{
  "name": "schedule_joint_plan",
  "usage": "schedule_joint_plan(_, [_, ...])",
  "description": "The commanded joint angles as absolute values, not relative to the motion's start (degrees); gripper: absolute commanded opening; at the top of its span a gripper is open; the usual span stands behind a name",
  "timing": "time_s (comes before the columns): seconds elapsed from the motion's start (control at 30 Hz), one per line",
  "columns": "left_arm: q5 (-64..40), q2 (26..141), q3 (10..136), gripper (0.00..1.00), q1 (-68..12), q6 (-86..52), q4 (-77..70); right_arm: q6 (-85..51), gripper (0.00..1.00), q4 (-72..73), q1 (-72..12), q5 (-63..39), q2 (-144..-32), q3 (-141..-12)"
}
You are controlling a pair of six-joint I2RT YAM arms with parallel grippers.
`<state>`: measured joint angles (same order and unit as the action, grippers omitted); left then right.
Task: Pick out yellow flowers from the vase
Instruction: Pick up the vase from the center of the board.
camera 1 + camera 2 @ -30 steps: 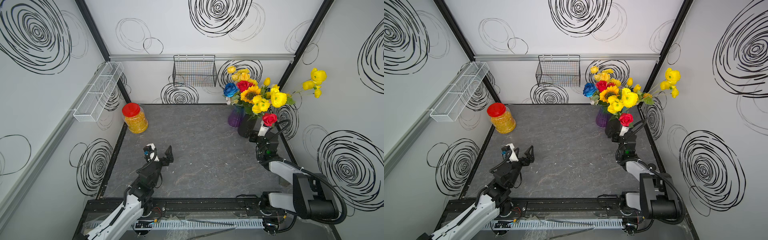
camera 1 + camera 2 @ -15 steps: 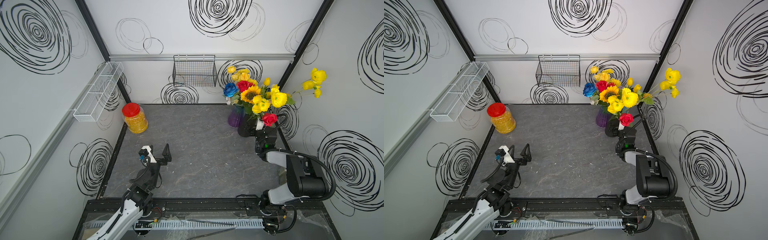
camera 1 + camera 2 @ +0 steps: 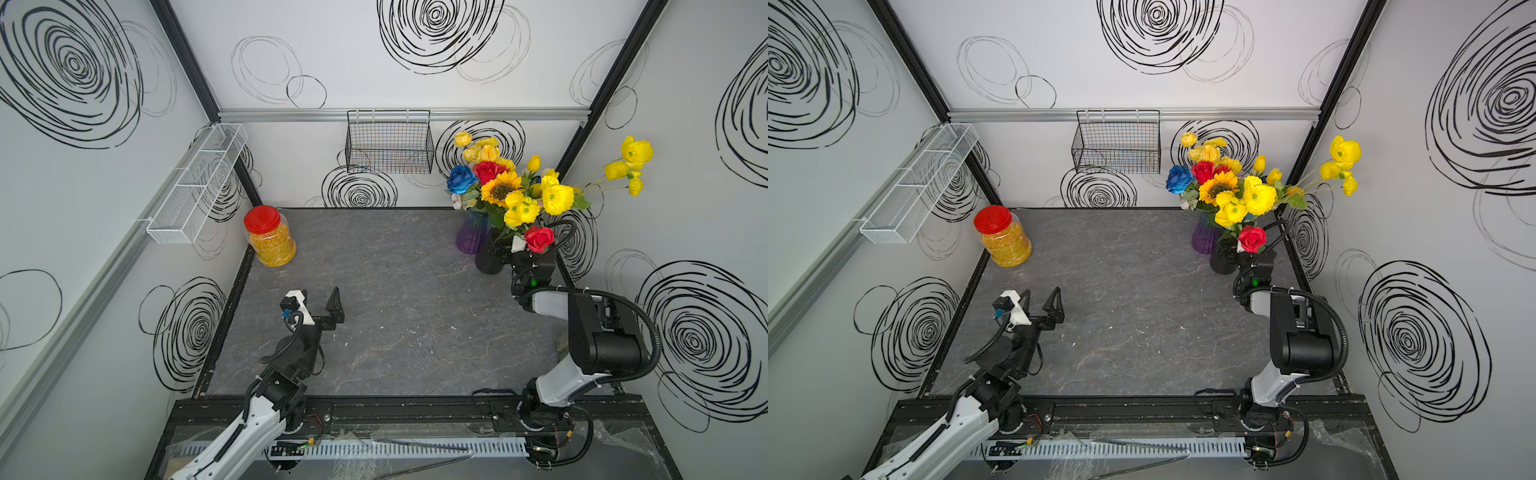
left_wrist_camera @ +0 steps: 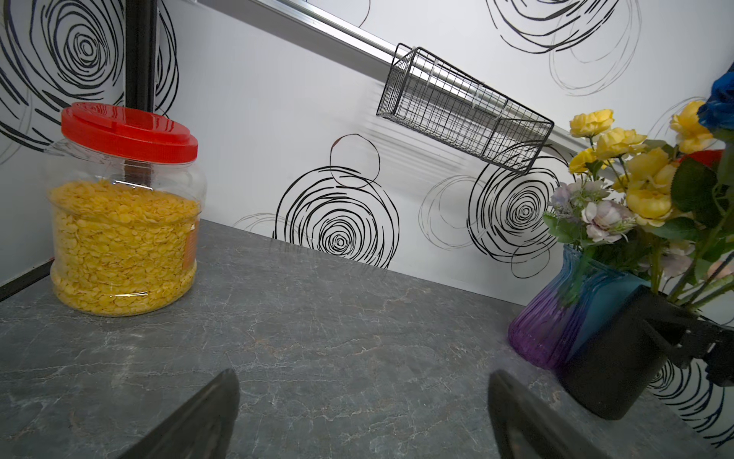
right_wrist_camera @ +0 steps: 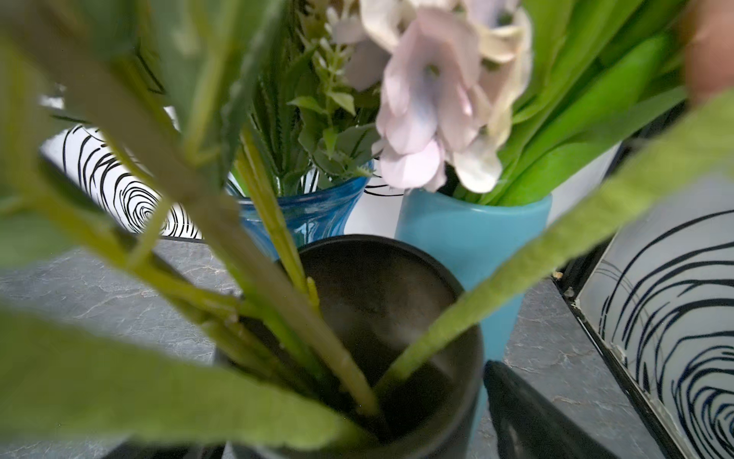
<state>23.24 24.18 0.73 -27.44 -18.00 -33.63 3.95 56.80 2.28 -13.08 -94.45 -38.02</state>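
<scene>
The yellow flowers stand bunched at the tabletop's far right corner. The right tool, jaws apart, sits at the black vase's rim: closing there could tip it. The left tool gapes, empty.

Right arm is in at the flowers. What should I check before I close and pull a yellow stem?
1. Right end effector open: ok; one finger shows just outside the black vase.
2. One stem alone between the jaws: cannot tell; leaves blur the right wrist view.
3. Lift path: not ok; a red rose sits over the end effector in both top views, below the yellow flowers.
4. Neighbours: not ok; the purple vase and turquoise vase stand close beside the black one.
5. Left end effector free: ok; open, empty, above the table.
</scene>
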Motion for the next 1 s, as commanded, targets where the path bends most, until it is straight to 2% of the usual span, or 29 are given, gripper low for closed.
schedule_joint_plan(0.0, [23.7, 24.7, -3.1, 0.99, -27.9, -17.2, -37.4, 5.4, 0.99, 61.5, 2.4, -14.4, -96.1, -39.7])
schedule_joint_plan(0.07, [23.6, 25.2, -3.0, 0.99, -27.8, -17.2, -37.5, 5.5, 0.95, 62.6, 2.4, -15.0, -97.1, -40.1])
schedule_joint_plan(0.1, [23.4, 25.5, -2.9, 0.99, -27.8, -17.3, -37.8, 5.8, 0.9, 63.1, 2.4, -15.7, -97.7, -40.2])
schedule_joint_plan(0.2, [23.1, 26.3, -2.8, 0.99, -27.8, -17.3, -38.1, 6.2, 0.87, 66.4, 2.4, -16.3, -98.8, -39.8])
schedule_joint_plan(0.47, [23.4, 27.4, -2.5, 0.99, -27.8, -17.3, -38.3, 5.5, 0.68, 69.2, 2.5, -17.3, -98.9, -38.6])
schedule_joint_plan(0.8, [23.9, 27.8, -2.3, 0.99, -27.8, -17.3, -38.3, 1.4, 0.56, 67.6, 2.1, -19.3, -94.4, -35.9])
schedule_joint_plan(0.97, [24.2, 27.9, -2.4, 0.99, -27.8, -17.4, -38.1, -0.1, 0.52, 65.4, -0.6, -16.3, -90.9, -33.4])
